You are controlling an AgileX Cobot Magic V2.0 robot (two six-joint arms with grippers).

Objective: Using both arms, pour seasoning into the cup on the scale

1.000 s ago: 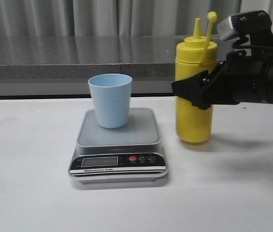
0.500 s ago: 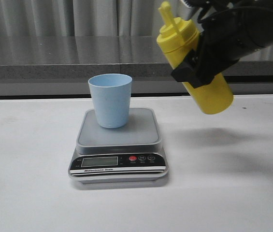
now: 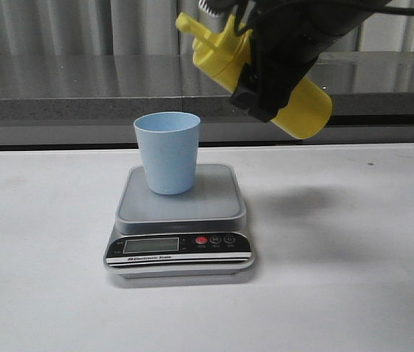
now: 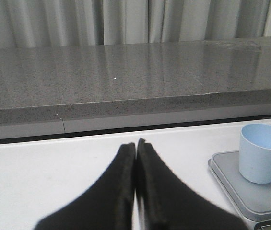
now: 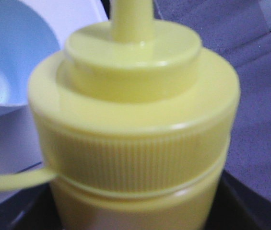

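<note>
Since half a second ago your right gripper [image 3: 269, 70] has swung the seasoning [image 3: 294, 103] leftward and tipped it further, nozzle now up and to the cup's right. Below and left of that gripper the scale [image 3: 181, 220] carries the cup [image 3: 167, 152], upright and centred. The gripper is pinching the bottle's body; carry on until the nozzle sits over the rim before tilting more (the tethered cap dangles, so mind it). Your left gripper [image 4: 135, 158], fingers pressed together, idles left of the scale.
</note>
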